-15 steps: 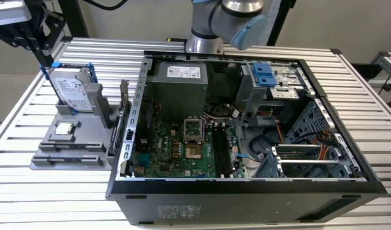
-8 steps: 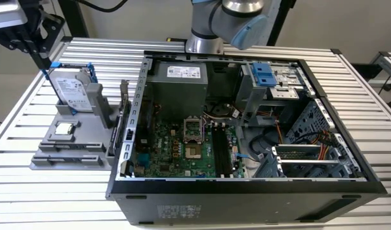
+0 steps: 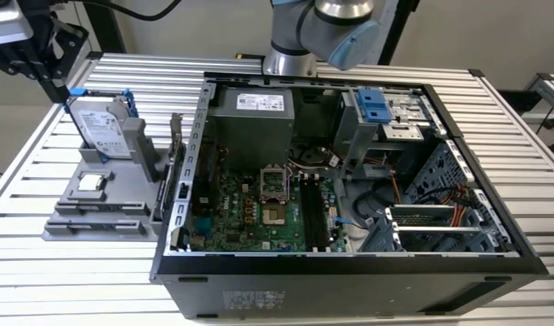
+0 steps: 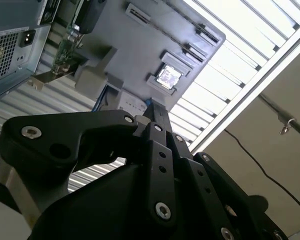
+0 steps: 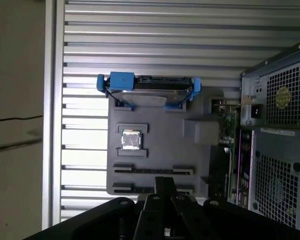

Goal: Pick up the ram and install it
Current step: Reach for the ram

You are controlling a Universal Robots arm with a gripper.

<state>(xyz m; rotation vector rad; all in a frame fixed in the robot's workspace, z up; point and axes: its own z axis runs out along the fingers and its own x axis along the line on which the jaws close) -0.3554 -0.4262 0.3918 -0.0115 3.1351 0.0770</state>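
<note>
The claw (image 3: 55, 85) is narrow, fingertips (image 5: 161, 186) drawn together with nothing between them, above the grey tray (image 5: 160, 135) on the surface (image 3: 78, 285). In the exterior view the ram (image 3: 308, 214) lies well apart at about five o'clock, apparently seated in the grey tray's slotted holders; I cannot be sure.

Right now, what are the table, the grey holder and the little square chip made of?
Table: looks like bare metal, probably aluminium; ribbed slats shine. Grey holder: likely matte plastic; dull, even grey. Square chip: shiny metal lid, it glints bright.
</note>
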